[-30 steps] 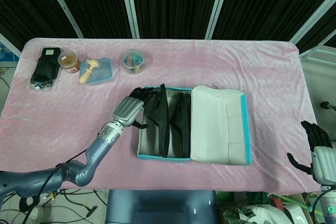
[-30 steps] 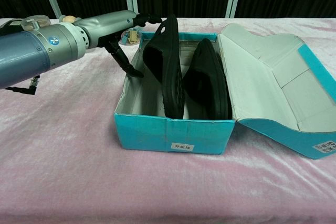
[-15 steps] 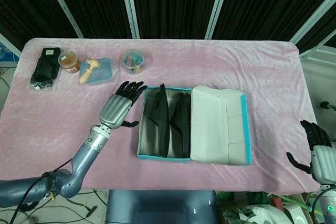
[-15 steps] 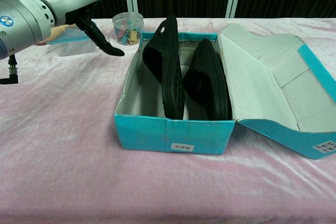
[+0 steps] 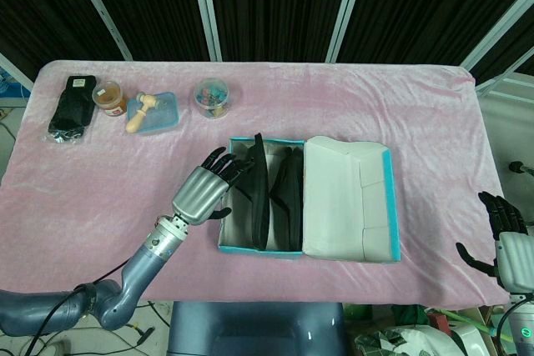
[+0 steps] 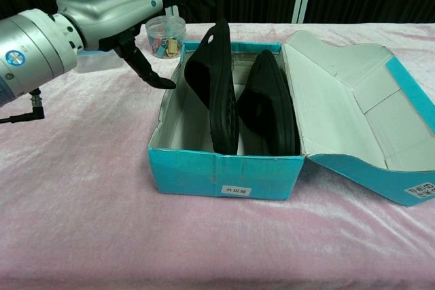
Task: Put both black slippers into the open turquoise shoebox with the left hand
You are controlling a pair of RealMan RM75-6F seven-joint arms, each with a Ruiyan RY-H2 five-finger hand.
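Observation:
The turquoise shoebox [image 5: 224, 231] [image 6: 224, 171] stands open at the table's middle, its lid [image 5: 346, 198] [image 6: 346, 117] folded out to the right. Both black slippers are inside, on edge. The left slipper [image 5: 258, 198] [image 6: 219, 93] leans steeply and pokes above the rim; the right slipper [image 5: 289, 189] [image 6: 270, 103] lies lower beside it. My left hand [image 5: 203, 191] [image 6: 126, 3] hovers over the box's left wall, fingers spread toward the left slipper and holding nothing. My right hand [image 5: 502, 231] hangs off the table's right front corner, fingers apart and empty.
At the back left stand a clear jar of coloured clips [image 5: 214, 96] [image 6: 166, 33], a blue-lidded container [image 5: 155, 112] with a wooden piece on it, a brown jar [image 5: 109, 96] and a black packet [image 5: 70, 108]. Pink cloth covers the table [image 5: 400, 114].
My left hand let go of the left slipper, drew back to the left, then came back over the box's left wall. Both slippers have stayed in place in the box.

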